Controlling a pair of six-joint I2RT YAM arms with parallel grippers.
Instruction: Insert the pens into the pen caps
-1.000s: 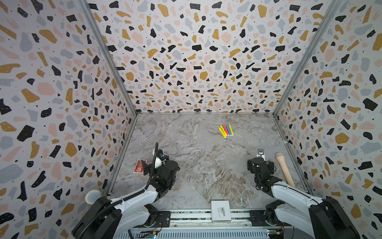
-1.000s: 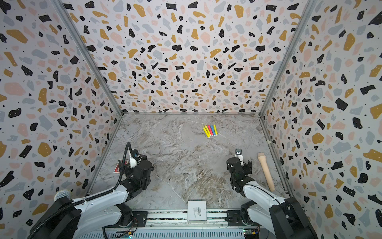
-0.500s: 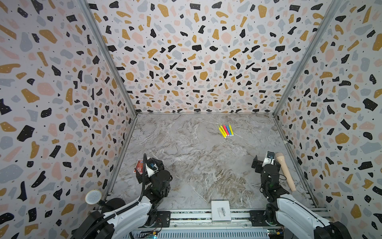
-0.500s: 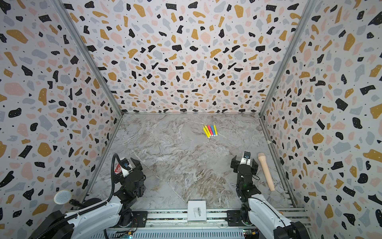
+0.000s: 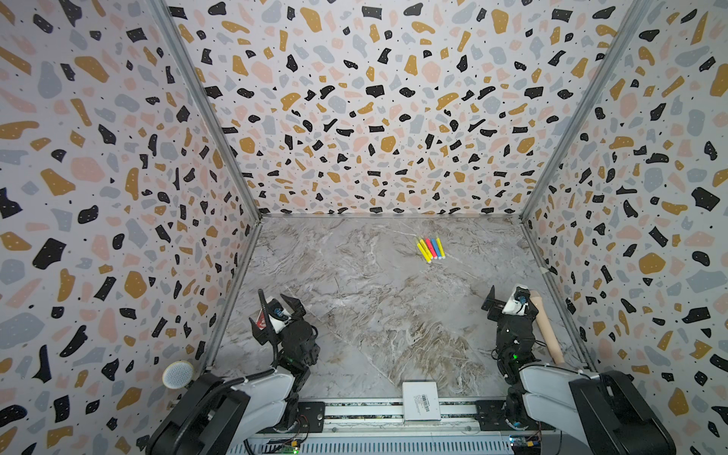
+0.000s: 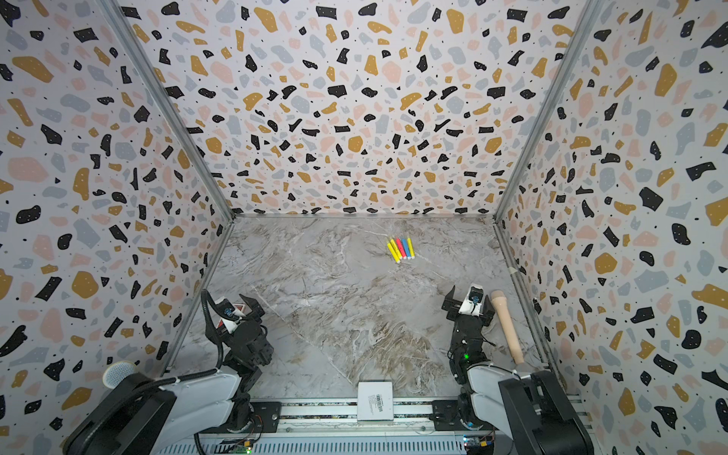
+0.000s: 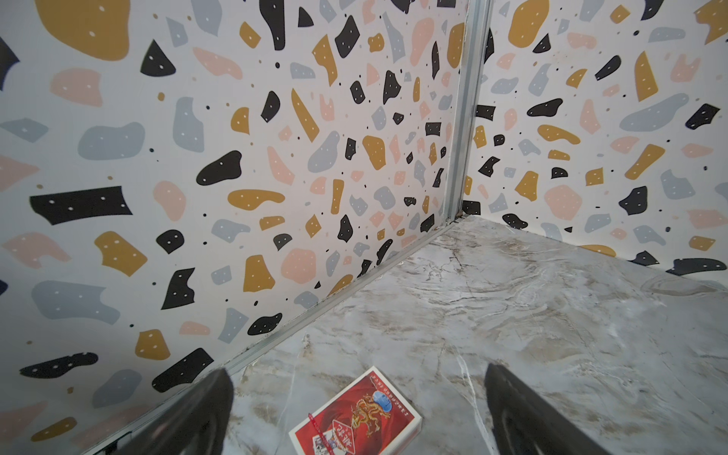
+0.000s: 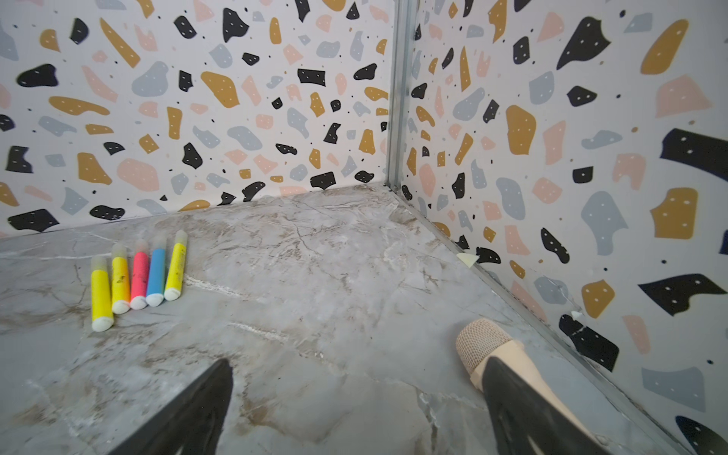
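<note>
Several pens (image 5: 430, 249) (image 6: 402, 249) lie side by side on the marble floor near the back wall: yellow, pink-red and blue. In the right wrist view the pens (image 8: 138, 275) each carry a frosted translucent end, seemingly the pen caps (image 8: 158, 241), towards the wall. My left gripper (image 5: 275, 313) (image 6: 234, 311) (image 7: 357, 370) stands open by the left wall, empty, far from the pens. My right gripper (image 5: 510, 301) (image 6: 470, 301) (image 8: 356, 362) stands open at the near right, empty, well short of the pens.
A red card box (image 7: 356, 417) (image 5: 261, 320) lies on the floor just in front of the left jaws. A thick beige handle with a mesh head (image 8: 484, 342) (image 5: 545, 331) lies along the right wall beside the right gripper. A white box (image 5: 420, 401) sits on the front rail.
The left gripper has swung left towards the wall and the card box. The right gripper has swung right towards the beige handle. Both stayed open; the pens have not moved.
</note>
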